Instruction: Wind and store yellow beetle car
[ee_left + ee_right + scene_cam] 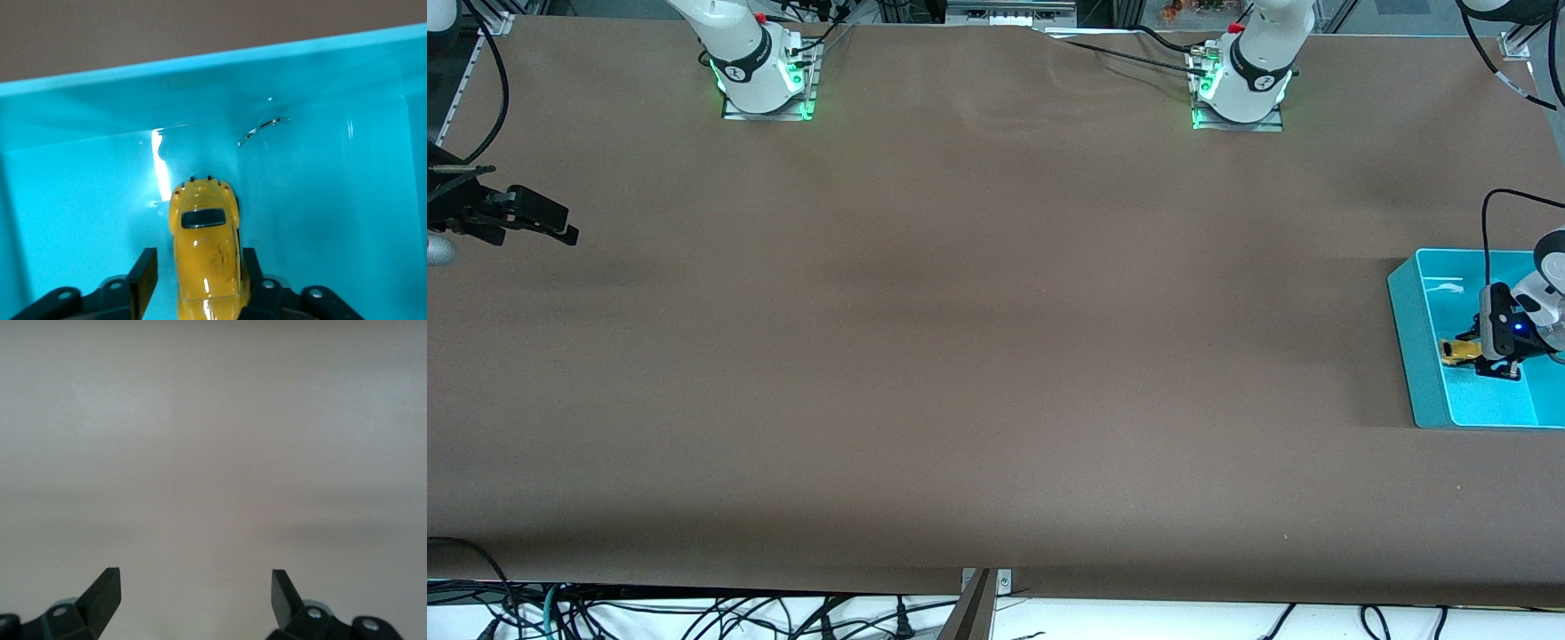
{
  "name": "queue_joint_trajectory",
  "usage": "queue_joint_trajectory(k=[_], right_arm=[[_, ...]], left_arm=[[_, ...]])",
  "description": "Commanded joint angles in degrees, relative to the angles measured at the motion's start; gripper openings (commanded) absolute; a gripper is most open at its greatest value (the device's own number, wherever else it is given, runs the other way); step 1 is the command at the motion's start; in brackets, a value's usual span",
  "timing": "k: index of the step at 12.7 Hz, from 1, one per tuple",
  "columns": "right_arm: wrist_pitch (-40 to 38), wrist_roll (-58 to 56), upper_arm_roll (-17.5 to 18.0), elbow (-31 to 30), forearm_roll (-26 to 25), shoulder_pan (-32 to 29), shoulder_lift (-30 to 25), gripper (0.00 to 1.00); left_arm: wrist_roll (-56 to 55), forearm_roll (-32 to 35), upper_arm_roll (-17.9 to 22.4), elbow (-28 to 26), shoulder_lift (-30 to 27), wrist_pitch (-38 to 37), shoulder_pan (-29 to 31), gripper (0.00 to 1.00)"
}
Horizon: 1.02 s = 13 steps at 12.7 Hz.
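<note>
At the bottom edge of the frame, loose black cables (694, 618) trail below the brown table (960, 356), and a broad stretch of bare brown surface fills the lower and middle frame. At the middle right edge sits the teal bin (1409, 347), open-topped, toward the left arm's end of the table. The left gripper (1494, 354) is down inside it. In the left wrist view the yellow beetle car (205, 257) lies between the jaws; one finger (143, 273) stands apart from the car's side with a strip of teal floor showing, the other sits close against it, so the jaws look released rather than clamped. The car's rear end points at the bin's wall. At the middle left edge, the right gripper (547, 222) waits over bare table, its jaws spread wide with nothing between them. Along the top of the frame stand both arm bases (765, 76), glowing green.
</note>
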Motion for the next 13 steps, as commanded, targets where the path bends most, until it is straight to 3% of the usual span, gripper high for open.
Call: queue_joint_trajectory(k=[1,4,7,9,13], right_arm=[[-0.3,0.1,0.2,-0.4,0.6,-0.5,-0.9,1.0],[-0.3,0.1,0.2,-0.4,0.6,-0.5,-0.9,1.0],[-0.3,0.1,0.2,-0.4,0.6,-0.5,-0.9,1.0],[-0.3,0.0,0.2,-0.4,0.5,-0.5,-0.9,1.0],[-0.4,-0.2,0.2,-0.4,0.5,-0.5,-0.8,1.0]], left_arm=[[0.4,-1.3,-0.9,2.0,-1.8,-5.3,0.5,1.0],[-7.1,-1.4,-1.6,4.3,-5.8,-14.8,-0.8,1.0],[-22.4,-0.8,-4.5,9.3,-11.0,-30.6,-2.8,1.0],[-33.5,-1.5,-4.8,11.6,-15.0,-38.8,-7.6,1.0],[-63.0,-3.1,-4.6,11.8,-23.3,-46.0,-18.7,1.0]])
